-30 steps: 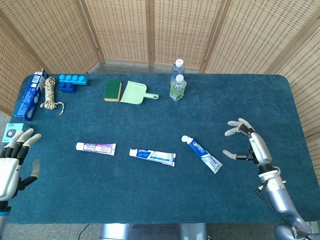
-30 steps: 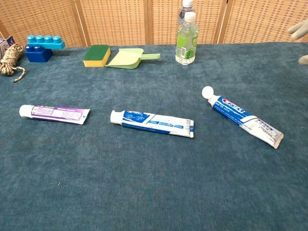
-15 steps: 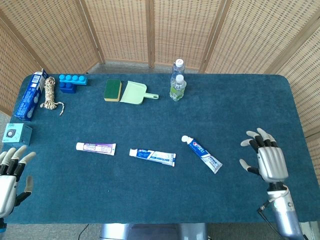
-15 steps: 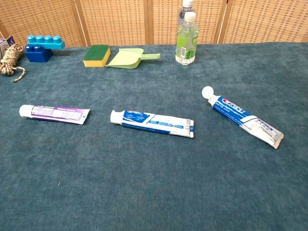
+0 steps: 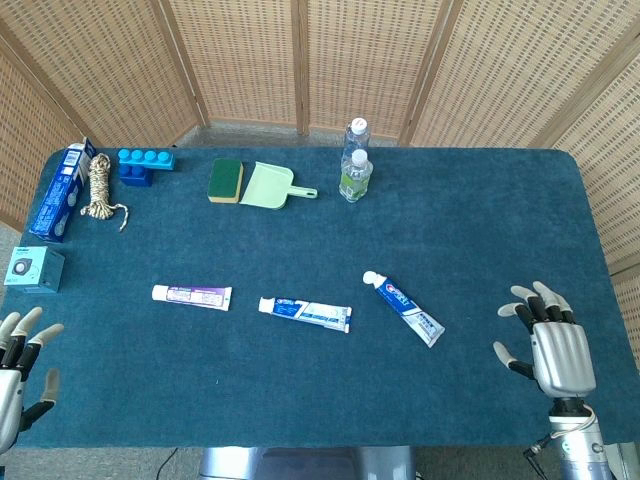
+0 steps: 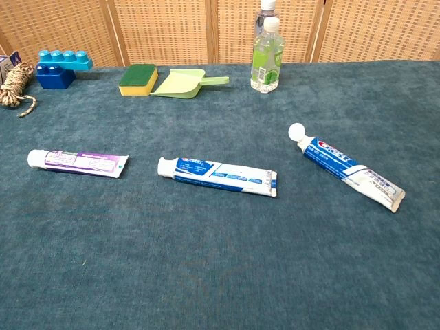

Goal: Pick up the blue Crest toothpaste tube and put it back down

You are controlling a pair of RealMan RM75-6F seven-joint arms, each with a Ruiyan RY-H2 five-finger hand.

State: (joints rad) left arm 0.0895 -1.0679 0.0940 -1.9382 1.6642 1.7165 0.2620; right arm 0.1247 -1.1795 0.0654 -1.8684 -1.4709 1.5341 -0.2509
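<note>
The blue Crest toothpaste tube lies flat on the blue cloth, white cap toward the back left, tail toward the front right. My right hand hovers near the table's front right edge, well to the right of the tube, fingers spread, holding nothing. At the front left corner my left hand also has its fingers apart and is empty. Neither hand appears in the chest view.
Two other tubes lie in the same row: a blue-white one and a purple one. Along the back stand two bottles, a green dustpan, a sponge, a blue brick, a rope and a blue box.
Both hands have drawn back toward the front edge of the table; the right one moved away from the Crest tube and left the chest view. The tubes have not moved.
</note>
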